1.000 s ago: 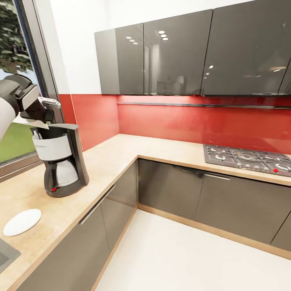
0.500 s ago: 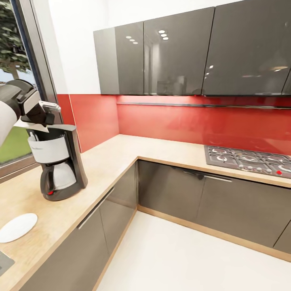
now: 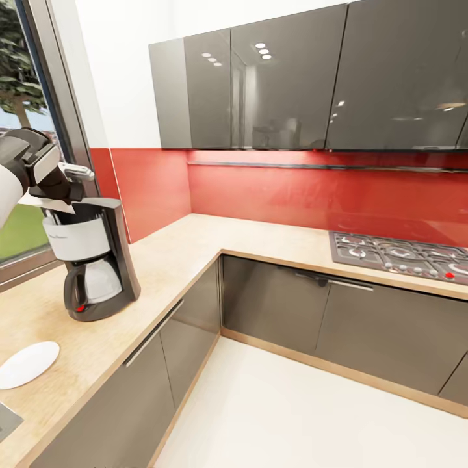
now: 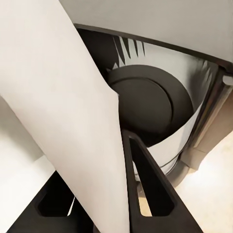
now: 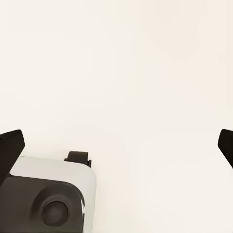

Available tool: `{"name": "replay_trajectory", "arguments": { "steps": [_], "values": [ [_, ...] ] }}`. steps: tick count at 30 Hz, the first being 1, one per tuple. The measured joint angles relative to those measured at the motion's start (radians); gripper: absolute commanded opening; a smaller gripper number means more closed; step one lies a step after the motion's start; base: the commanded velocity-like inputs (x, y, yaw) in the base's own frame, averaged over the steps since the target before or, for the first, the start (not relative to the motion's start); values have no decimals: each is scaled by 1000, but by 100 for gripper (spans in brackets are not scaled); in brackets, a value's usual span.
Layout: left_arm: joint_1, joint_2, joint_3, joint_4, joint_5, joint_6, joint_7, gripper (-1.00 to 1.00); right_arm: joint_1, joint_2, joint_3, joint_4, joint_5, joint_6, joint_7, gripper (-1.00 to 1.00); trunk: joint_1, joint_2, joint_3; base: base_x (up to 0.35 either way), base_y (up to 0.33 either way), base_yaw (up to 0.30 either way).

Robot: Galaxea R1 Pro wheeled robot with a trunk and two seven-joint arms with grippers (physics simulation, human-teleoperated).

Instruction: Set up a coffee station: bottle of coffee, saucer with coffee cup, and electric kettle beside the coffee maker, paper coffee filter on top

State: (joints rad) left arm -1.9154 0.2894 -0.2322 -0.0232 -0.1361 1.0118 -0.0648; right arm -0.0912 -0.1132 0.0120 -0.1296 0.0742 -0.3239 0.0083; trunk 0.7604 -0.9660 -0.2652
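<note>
The coffee maker (image 3: 97,260) stands on the kitchen countertop (image 3: 175,253) by the window. My left gripper (image 3: 60,188) hovers at its top left corner, shut on the paper coffee filter (image 3: 40,201). In the left wrist view the white filter (image 4: 63,111) is pinched beside a black finger (image 4: 145,189), just above the machine's open round basket (image 4: 145,102). The saucer (image 3: 27,364) lies flat on the counter in front of the machine. My right gripper (image 5: 116,145) is open over pale floor, with nothing between its fingertips.
A gas hob (image 3: 396,253) is set into the counter's right run. Glossy grey wall cabinets (image 3: 292,84) hang above the red backsplash. A sink corner (image 3: 5,419) shows at the lower left. Part of my base (image 5: 48,194) appears in the right wrist view.
The head view has shifted slightly, so the machine and saucer sit a bit further left. My left gripper still holds the filter at the machine's top.
</note>
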Motion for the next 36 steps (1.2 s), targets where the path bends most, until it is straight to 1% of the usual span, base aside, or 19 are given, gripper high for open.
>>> {"name": "replay_trajectory", "arguments": {
  "steps": [7,27,36],
  "values": [
    [0,0,0,0,0,0,0,-100,0,0,0,0,0,0,0,100,0,0,-8,0,0,0],
    [0,2,0,0,0,0,0,-100,0,0,0,0,0,0,0,100,0,0,-15,0,0,0],
    [0,8,0,0,0,0,0,-100,0,0,0,0,0,0,0,100,0,0,-21,0,0,0]
  ]
}}
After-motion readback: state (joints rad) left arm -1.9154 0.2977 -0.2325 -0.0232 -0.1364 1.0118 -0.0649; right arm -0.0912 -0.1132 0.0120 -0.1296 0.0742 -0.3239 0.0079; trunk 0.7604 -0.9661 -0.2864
